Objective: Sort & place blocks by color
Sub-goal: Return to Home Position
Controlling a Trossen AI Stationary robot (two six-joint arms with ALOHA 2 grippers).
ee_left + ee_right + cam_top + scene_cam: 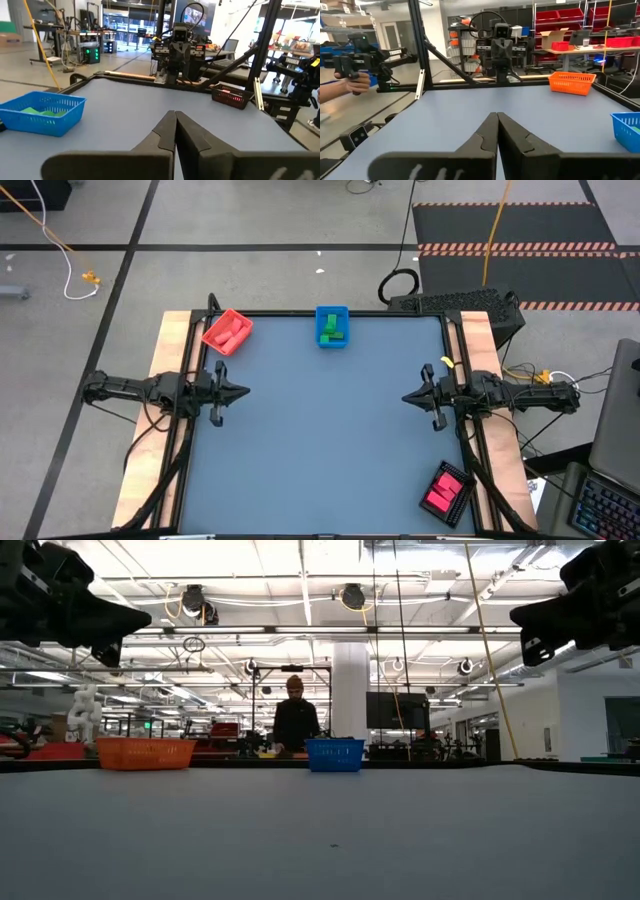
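Overhead, green blocks lie in the blue tray, pink blocks in the red tray, and red blocks in the black tray; sorting appears complete. Level with the bench, no loose block shows. Wrist views show left tool and right tool closed, empty, parked facing each other.

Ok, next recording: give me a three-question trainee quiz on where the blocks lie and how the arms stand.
1. True or false: the green blocks lie in the blue tray.
2. Multiple choice: the black tray sits on the side of which arm? A) the one with the left pincer; B) the one with the right pincer; C) midway between the two.
3. Fill in: going by the wrist views, each pincer is ___ (open or shut).

Key: 1 true; 2 B; 3 shut.
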